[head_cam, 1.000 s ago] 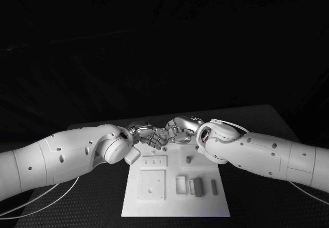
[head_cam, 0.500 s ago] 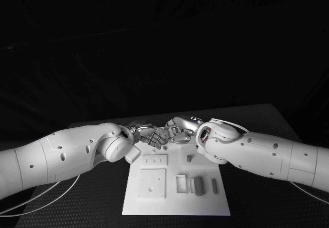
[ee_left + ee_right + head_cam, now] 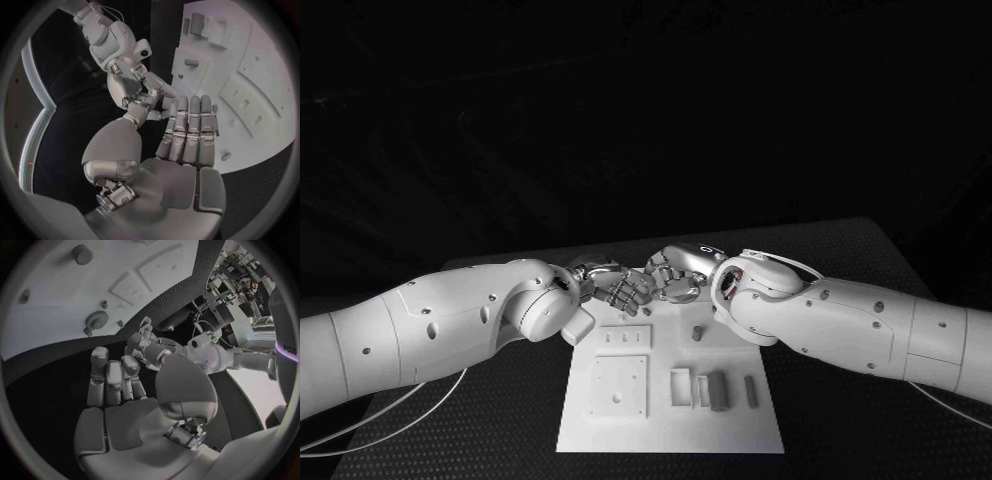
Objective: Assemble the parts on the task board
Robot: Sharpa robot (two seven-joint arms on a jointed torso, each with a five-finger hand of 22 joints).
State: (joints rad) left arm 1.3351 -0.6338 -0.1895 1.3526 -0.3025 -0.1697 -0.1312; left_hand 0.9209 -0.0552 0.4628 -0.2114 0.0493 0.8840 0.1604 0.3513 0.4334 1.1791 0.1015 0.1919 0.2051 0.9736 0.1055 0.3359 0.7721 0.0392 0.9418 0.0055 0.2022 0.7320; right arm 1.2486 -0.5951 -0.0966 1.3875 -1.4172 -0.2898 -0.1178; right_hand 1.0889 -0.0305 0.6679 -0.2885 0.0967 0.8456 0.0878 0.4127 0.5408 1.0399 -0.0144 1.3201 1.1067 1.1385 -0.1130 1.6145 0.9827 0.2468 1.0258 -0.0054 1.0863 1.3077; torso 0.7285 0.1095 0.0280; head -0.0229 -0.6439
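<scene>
The white task board [image 3: 669, 425] lies in the middle of the table. Both hands meet just above its far end. My left hand [image 3: 623, 290] holds its fingers [image 3: 189, 131] straight and side by side, with the thumb tip bent in against them; whether a small part sits in that pinch I cannot tell. My right hand [image 3: 679, 276] faces it with fingertips almost touching, its fingers [image 3: 112, 376] loosely bent and apart, and nothing visible in them. Grey parts [image 3: 718, 391] stand in slots near the board's right side. A short peg [image 3: 698, 334] stands further back.
A small gear [image 3: 97, 318] and a round knob [image 3: 81, 254] sit on the board [image 3: 56, 300] below the right hand. A raised square plate [image 3: 619, 387] sits in the near part of the board's left half. Black table surface [image 3: 862, 430] surrounds the board on both sides.
</scene>
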